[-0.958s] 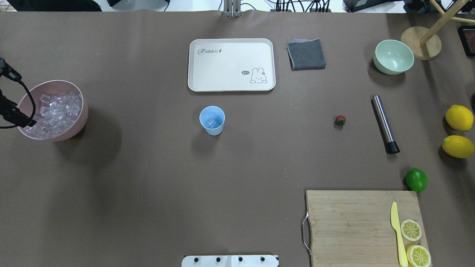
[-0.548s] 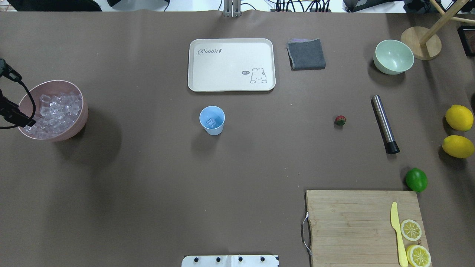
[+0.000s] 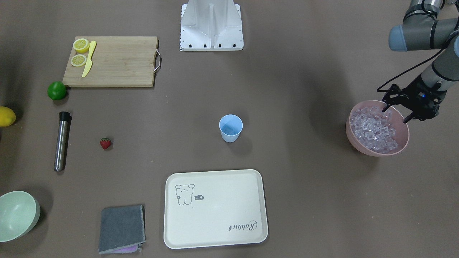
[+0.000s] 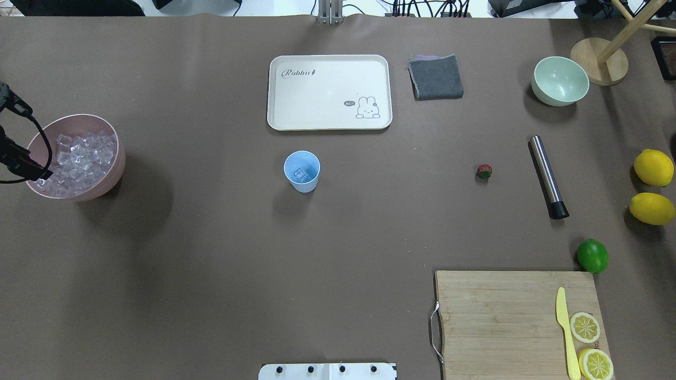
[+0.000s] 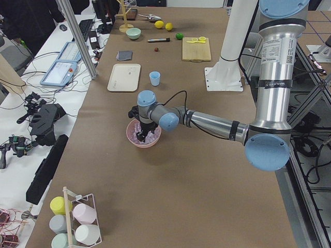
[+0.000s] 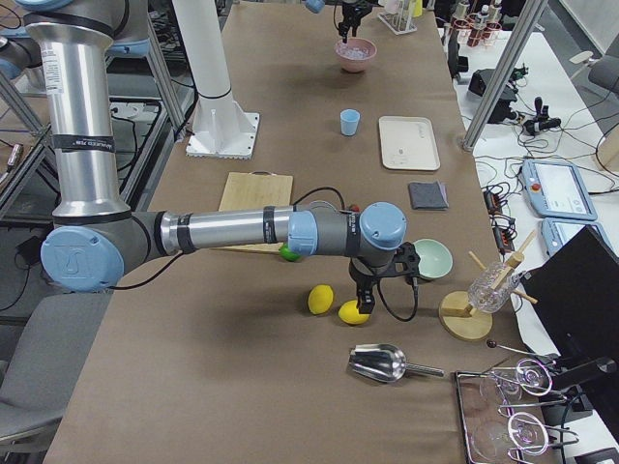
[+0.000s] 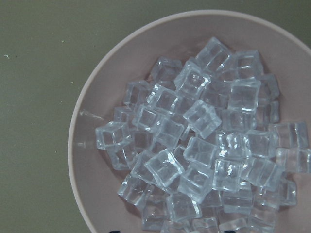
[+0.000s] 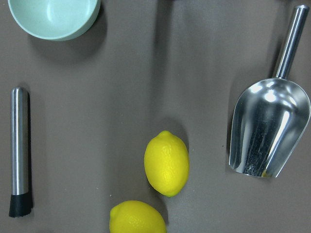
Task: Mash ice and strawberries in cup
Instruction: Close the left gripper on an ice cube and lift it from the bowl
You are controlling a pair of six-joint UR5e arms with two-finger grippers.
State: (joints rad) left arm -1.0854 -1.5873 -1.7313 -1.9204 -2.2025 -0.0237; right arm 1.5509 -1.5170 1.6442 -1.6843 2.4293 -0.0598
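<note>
**Overhead.** We log the left gripper at the view's left edge, over the rim of the pink bowl. Against the two earlier looks it has hardly moved. The cup, mid-table, holds a single cube as before. The strawberry lies unmoved, well to the cup's right and near the steel muddler. We judge icing barely begun, the fruit unfetched and mashing far off.

**Front-facing.** The left gripper's fingers stand wide apart just above the ice. We see nothing between them, though dark tips against clear cubes leave this unsure. Bare table runs from bowl to cup. The tray lies on the cup's far side from the robot, off that line.

**Exterior left.** The near arm reaches low over the bowl, with table to spare on every side of it.

**Exterior right.** The right gripper hangs over two lemons. It is open.

**Left wrist.** Ice heaped to the bowl's wall; no fingers in shot.

**Right wrist.** Lemons, a metal scoop, a pale green bowl and the muddler lie below. The scoop and lemons crowd that end, while the stretch from strawberry to cup is out of shot
</note>
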